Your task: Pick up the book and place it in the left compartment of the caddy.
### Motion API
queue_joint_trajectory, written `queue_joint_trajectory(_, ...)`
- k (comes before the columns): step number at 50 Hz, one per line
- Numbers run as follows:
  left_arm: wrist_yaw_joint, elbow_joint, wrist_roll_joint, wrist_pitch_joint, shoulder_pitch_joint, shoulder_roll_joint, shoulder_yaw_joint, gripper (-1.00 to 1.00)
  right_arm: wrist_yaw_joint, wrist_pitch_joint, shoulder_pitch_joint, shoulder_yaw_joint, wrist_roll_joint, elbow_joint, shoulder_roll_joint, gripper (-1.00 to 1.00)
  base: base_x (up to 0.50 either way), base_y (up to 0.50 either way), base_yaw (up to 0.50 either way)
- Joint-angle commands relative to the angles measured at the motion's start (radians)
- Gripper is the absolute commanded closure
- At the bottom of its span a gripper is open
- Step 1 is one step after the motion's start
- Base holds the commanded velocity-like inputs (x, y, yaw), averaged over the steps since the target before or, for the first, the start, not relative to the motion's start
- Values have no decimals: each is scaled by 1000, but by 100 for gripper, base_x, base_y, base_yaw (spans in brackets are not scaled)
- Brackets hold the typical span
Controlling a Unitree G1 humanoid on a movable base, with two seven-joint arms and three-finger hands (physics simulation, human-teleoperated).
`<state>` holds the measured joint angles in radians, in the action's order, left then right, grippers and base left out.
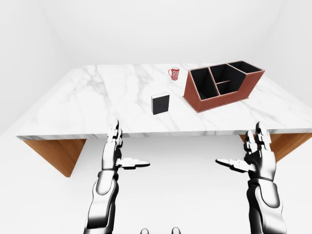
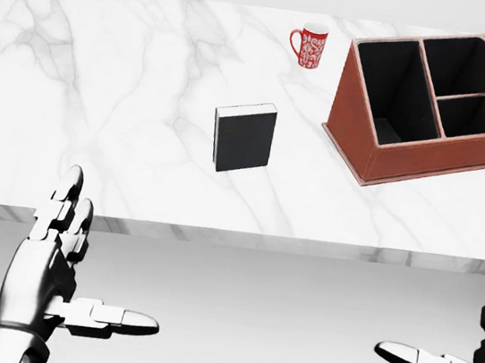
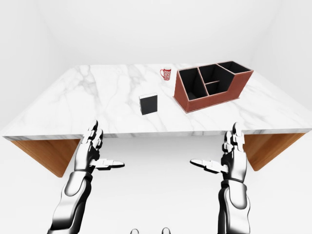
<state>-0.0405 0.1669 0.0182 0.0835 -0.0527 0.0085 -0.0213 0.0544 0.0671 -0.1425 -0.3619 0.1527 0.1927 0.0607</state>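
Currently the black book (image 2: 243,137), a flat rectangular slab with a white page edge, stands upright on the white veined marble tabletop (image 2: 103,81), untouched, well left of the caddy (image 2: 438,110). Caddy is reddish-brown, leather-look, wedge-shaped with slanted sides, black-lined compartments, all showing dark interiors. Small red patterned mug (image 2: 310,46) stands upright at far side, between book and caddy, apart from both. Table has wood-toned base under the slab. Left hand (image 1: 116,153) white and black, jointed, fingers spread upward, thumb out sideways, grasping nothing, near table edge. Right hand (image 1: 256,157) same pose, splayed wide, empty, off to the right.
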Motion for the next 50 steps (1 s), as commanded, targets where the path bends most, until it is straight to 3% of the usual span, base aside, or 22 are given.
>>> queue_joint_trajectory(1, 23, -58, 6, -54, 27, -3, -19, -100, 26, -39, -56, -78, 30, 106, -26, -100, 0, 0, 0)
queue_joint_trajectory(3, 18, -70, 11, -49, 33, 3, -19, -100, 32, -55, -65, -101, 66, 133, -39, -100, 0, 0, 0)
queue_joint_trajectory(5, 16, -104, 20, -65, 47, 6, -26, -100, 35, -64, -70, -112, 70, 147, -43, -100, 0, 0, 0)
queue_joint_trajectory(7, 14, -153, 21, -102, 61, 8, -27, -100, 36, -94, -88, -119, 59, 202, -55, -100, 0, 0, 0)
queue_joint_trajectory(12, 14, -155, 21, -103, 61, 9, -27, -100, 42, -97, -86, -124, 55, 205, -61, -100, 0, 0, 0)
queue_joint_trajectory(13, 11, -198, 21, -133, 73, 12, -30, -100, 38, -129, -105, -135, 67, 261, -74, -100, 0, 0, 0)
queue_joint_trajectory(14, 11, -201, 22, -135, 74, 12, -30, -100, 40, -132, -105, -137, 66, 265, -76, -100, 0, 0, 0)
queue_joint_trajectory(15, 10, -225, 23, -151, 82, 14, -33, -100, 22, -154, -113, -158, 17, 309, -70, -100, 0, 0, 0)
queue_joint_trajectory(17, 11, -233, 22, -158, 84, 15, -32, -100, 47, -154, -115, -193, 46, 333, -83, -100, 0, 0, 0)
queue_joint_trajectory(19, 11, -234, 22, -159, 84, 15, -31, -100, 61, -154, -115, -216, 65, 340, -92, -100, 0, 0, 0)
queue_joint_trajectory(23, 21, -200, 32, -139, 77, 16, -39, -100, 94, -154, -125, -272, 98, 342, -102, -100, 0, 0, 0)
queue_joint_trajectory(31, 26, -233, 28, -166, 87, 17, -39, -100, 136, -154, -146, -400, 170, 400, -110, -100, 0, 0, 0)
queue_joint_trajectory(39, 27, -238, 28, -171, 87, 17, -39, -100, 173, -154, -142, -502, 208, 369, -114, -100, 0, 0, 0)
queue_joint_trajectory(48, 30, -208, 27, -171, 75, 15, -36, -100, 183, -154, -142, -527, 221, 356, -111, -100, 0, 0, 0)
queue_joint_trajectory(50, 31, -185, 26, -160, 65, 13, -33, -100, 182, -154, -146, -538, 229, 362, -109, -100, 0, 0, 0)
